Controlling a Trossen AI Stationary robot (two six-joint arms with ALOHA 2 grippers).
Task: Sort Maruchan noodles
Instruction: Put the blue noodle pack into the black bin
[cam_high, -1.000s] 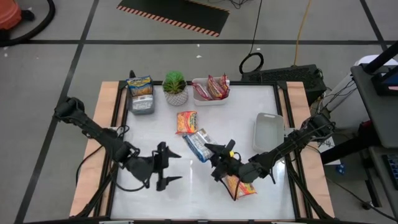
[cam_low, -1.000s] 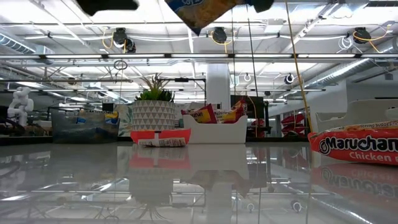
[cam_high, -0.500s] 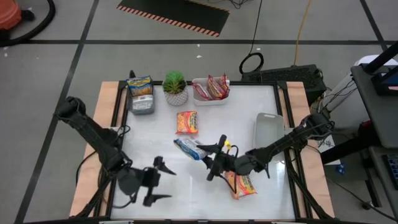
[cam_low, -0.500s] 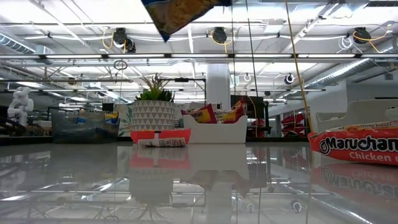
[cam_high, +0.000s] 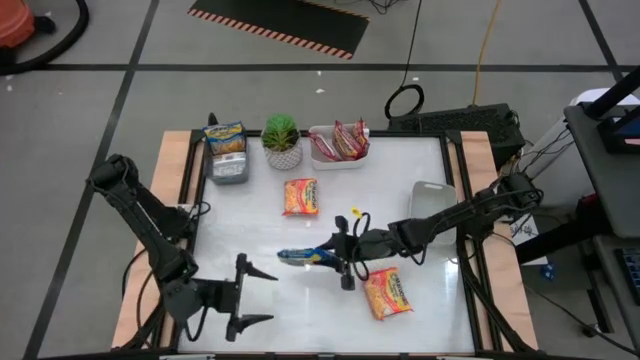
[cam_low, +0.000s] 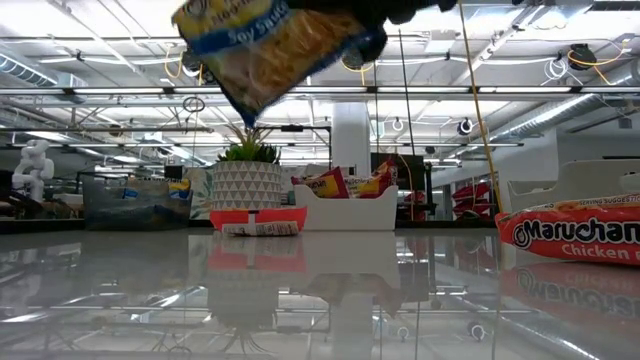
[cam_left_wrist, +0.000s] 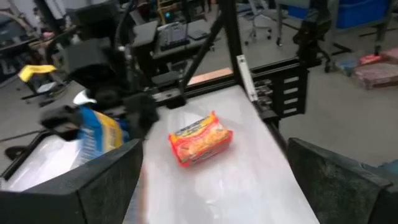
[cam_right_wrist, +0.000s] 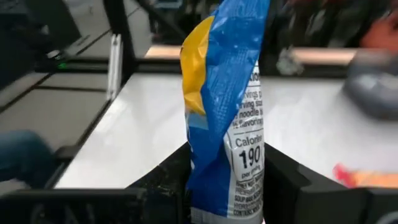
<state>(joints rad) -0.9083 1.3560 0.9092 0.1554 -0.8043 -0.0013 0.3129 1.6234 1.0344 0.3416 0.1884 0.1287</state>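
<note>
Down at the near edge of the table (cam_high: 400, 175) the left gripper (cam_high: 248, 297) hangs with its 2 fingers spread wide and nothing between them, off toward the left front corner. Just right of centre and still near the front, an orange-trimmed packet (cam_high: 387, 293) lies flat on the white top, the Maruchan name readable on it in the low view (cam_low: 575, 233). A little farther in, the right gripper (cam_high: 337, 257) reaches across the middle of the table, its fingers pinched on the end of a blue-trimmed packet (cam_high: 303, 256), which sticks out to the left and is carried clear of the surface; the low view has it dangling high above the tabletop (cam_low: 272, 50), and the right wrist view shows it standing up between the dark fingers (cam_right_wrist: 225, 112). Beyond that, a red-trimmed packet (cam_high: 301, 196) lies flat by itself. Along the far edge, left to right: a grey tray (cam_high: 228, 170) with a blue-trimmed packet in it, a small potted plant (cam_high: 282, 141), and a white tray (cam_high: 322, 160) with red packets in it. Another white tray (cam_high: 431, 212) sits on the right side.
</note>
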